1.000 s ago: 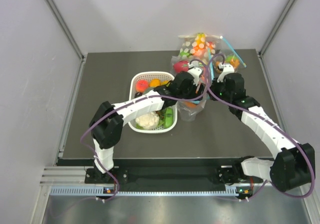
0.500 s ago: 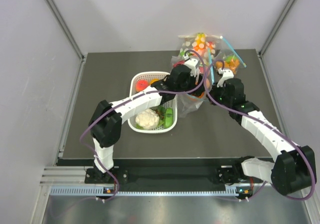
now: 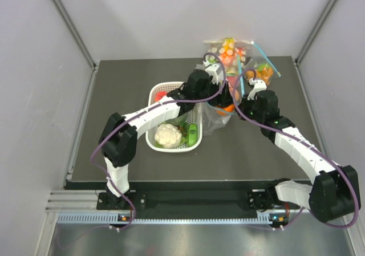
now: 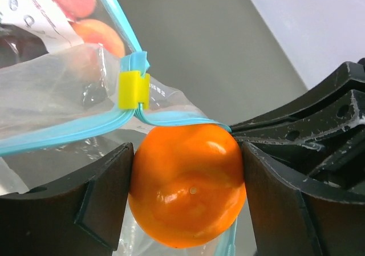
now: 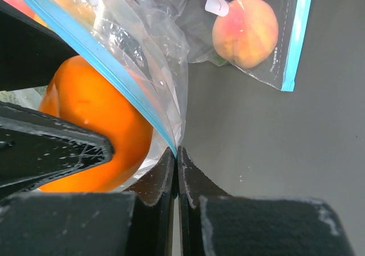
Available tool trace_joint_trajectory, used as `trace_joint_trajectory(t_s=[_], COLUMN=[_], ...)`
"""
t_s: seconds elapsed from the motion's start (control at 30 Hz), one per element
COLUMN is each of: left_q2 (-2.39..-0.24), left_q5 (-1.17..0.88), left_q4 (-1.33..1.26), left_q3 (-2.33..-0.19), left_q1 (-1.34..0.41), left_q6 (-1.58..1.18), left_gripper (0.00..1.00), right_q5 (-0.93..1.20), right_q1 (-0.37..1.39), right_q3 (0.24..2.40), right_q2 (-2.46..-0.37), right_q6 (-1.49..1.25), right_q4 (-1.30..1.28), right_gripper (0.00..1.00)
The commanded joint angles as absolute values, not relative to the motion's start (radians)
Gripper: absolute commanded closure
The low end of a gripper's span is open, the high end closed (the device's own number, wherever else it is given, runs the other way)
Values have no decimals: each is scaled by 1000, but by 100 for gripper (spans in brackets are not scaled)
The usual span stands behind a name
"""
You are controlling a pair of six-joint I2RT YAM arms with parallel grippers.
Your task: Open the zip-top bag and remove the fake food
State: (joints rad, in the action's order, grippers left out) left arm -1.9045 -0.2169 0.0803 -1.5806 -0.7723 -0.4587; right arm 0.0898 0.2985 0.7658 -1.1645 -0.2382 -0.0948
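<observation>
My left gripper (image 4: 188,194) is shut on a round orange fruit (image 4: 188,182), one black finger (image 4: 85,204) pressed to each side. The fruit sits at the mouth of the clear zip-top bag (image 4: 63,90). The bag's light-blue zip strip (image 4: 68,135) with a yellow slider (image 4: 133,89) runs over the fruit's top. My right gripper (image 5: 177,153) is shut on the bag's blue-edged rim (image 5: 154,56), beside the orange fruit (image 5: 97,130). From above, both grippers (image 3: 221,99) (image 3: 245,101) meet at the bag (image 3: 215,121) right of the basket.
A white basket (image 3: 153,92) left of the bag holds a white cauliflower piece (image 3: 168,135), a green vegetable (image 3: 194,133) and a red piece (image 3: 161,98). Other clear bags of toy produce (image 3: 228,53) (image 3: 263,70) lie at the back; one holds a peach (image 5: 245,31).
My left wrist has drawn back toward the far side and upward with the orange fruit. The right gripper shifted slightly nearer and keeps its pinch on the bag rim.
</observation>
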Motion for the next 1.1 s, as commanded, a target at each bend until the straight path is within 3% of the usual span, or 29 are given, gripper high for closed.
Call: trace_joint_trajectory(t_s=[0.0,0.17,0.6,1.07], left_q2=[-1822,-1818,-1766,-1801], left_q5=[-342,-477,-572,-735], left_q4=[-89,-162,-276,-581], left_q3=[-1537,-1514,-1516,-1514], left_q1=[-729,-715,-693,-666], left_q6=[-541,-617,-729,-998], left_gripper=[82,82,82,82], right_q5=[74,69,69,78], right_q1=[282,276,259,253], right_q3=[762,769,764,762], right_q2=[-1170,-1167,-1140,-1118], right_q6=[-235,-232,-229,-221], right_q4=[-103,-110,-126,-138], right_gripper=[100,100,100,100])
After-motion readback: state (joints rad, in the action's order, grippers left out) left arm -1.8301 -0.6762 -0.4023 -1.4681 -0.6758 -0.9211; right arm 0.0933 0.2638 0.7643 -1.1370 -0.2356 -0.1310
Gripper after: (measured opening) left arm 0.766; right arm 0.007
